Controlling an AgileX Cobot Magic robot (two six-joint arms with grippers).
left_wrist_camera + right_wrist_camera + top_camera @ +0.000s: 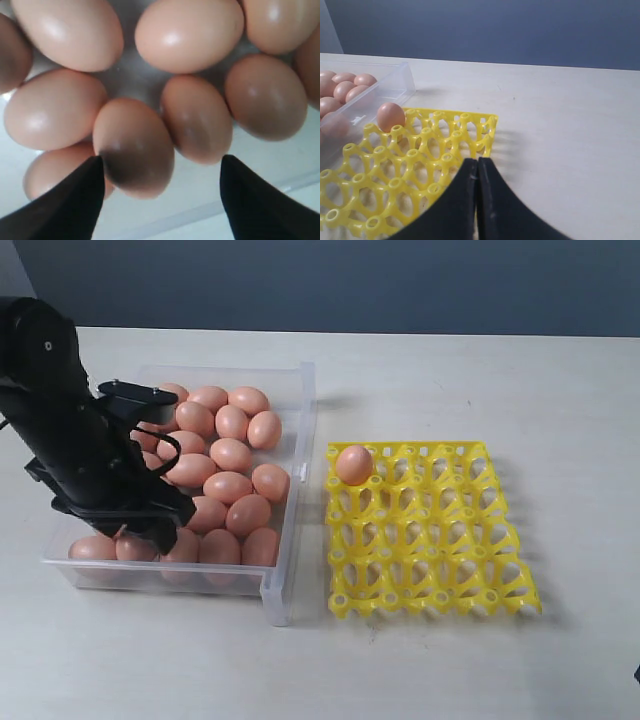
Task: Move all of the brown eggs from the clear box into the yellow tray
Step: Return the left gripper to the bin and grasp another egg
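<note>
**Left claw open over the box, one egg in the tray**

The exterior view took in the whole layout. The clear box sat on the left of the table, crowded with brown eggs. The yellow tray lay just beside it on the right. The black left arm leaned over the near-left part of the box and covered its own fingertips.

The left wrist view supplied what that view hid. The left gripper was spread wide and held nothing, with one egg low between its fingers. That egg lay on its side, its long axis slanting across the gap and closer to one finger. I could not tell whether they touched. The eggs around it also lay on their sides, their long axes pointing in different directions.

Only the right wrist view showed the right gripper. It was clenched empty, fingers pressed together, above the table, clear of the tray.

A single tray egg stood on end, long axis upright, in the far corner cup nearest the box.
</note>
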